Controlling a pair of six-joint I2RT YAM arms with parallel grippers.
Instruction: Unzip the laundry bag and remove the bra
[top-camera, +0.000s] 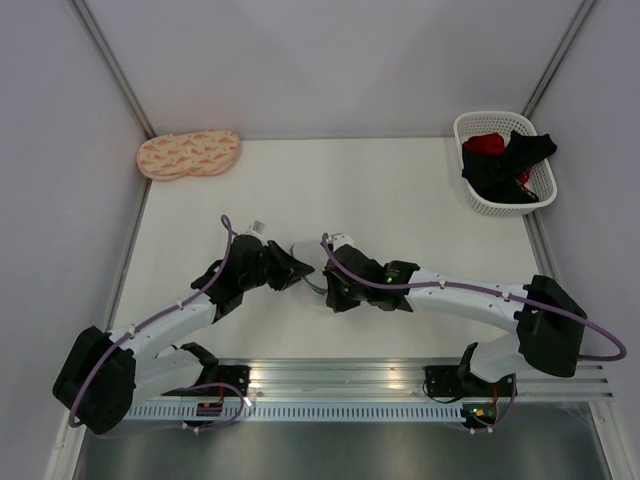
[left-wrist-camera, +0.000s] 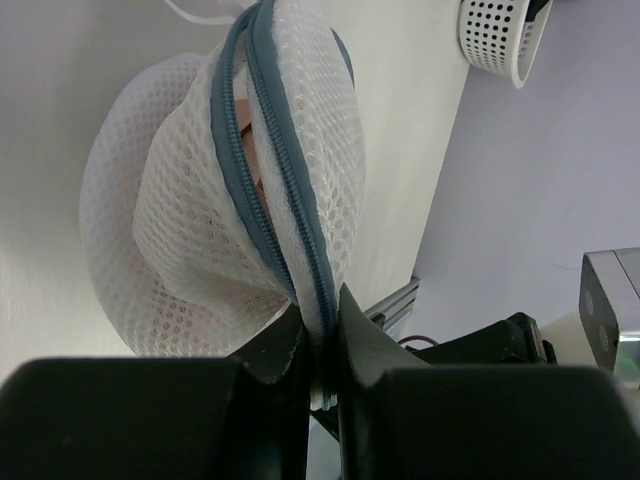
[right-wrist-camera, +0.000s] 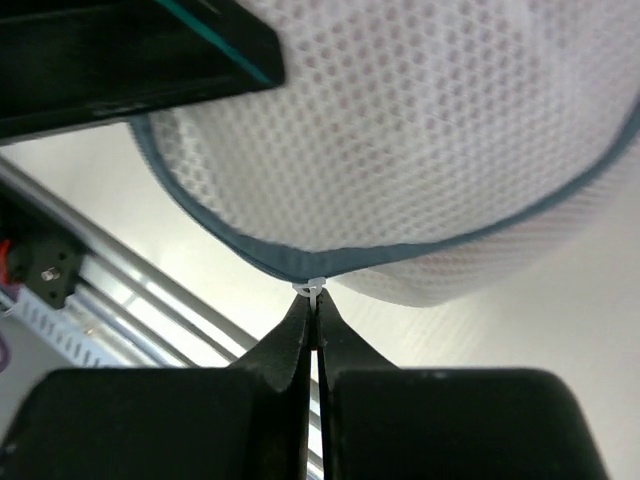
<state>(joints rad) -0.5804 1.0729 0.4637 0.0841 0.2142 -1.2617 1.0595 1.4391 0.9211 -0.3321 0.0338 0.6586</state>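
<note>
Centrally on the bench (top-camera: 300, 190), between the two arms, the laundry bag (left-wrist-camera: 200, 200) is held on edge, with both sets of jaws at its rim. The left jaws are pressed together on the grey zipper rim (left-wrist-camera: 285, 200), pinching tape and mesh between their tips. The right jaws are likewise pressed together, their tips nipping a small white pull tab (right-wrist-camera: 310, 288) that hangs from the zipper at the bag's lower edge. In the top view the arms cover most of the bag.

Handling, as judged: the bag is light, soft mesh with no stiffness of its own. It folds and sags around the left pinch, so it gives little resistance to a pull unless it is anchored. The zipper tape is the firmest part and the sound place to take hold; the open-weave mesh would stretch and slip. The tab is tiny and could slide out of the tips.

A pale pink patch (left-wrist-camera: 255, 165) shows through the parted zipper, probably the bra, which sits inside the bag. It appears soft and limp, and best drawn out by an edge once the opening is wide.
</note>
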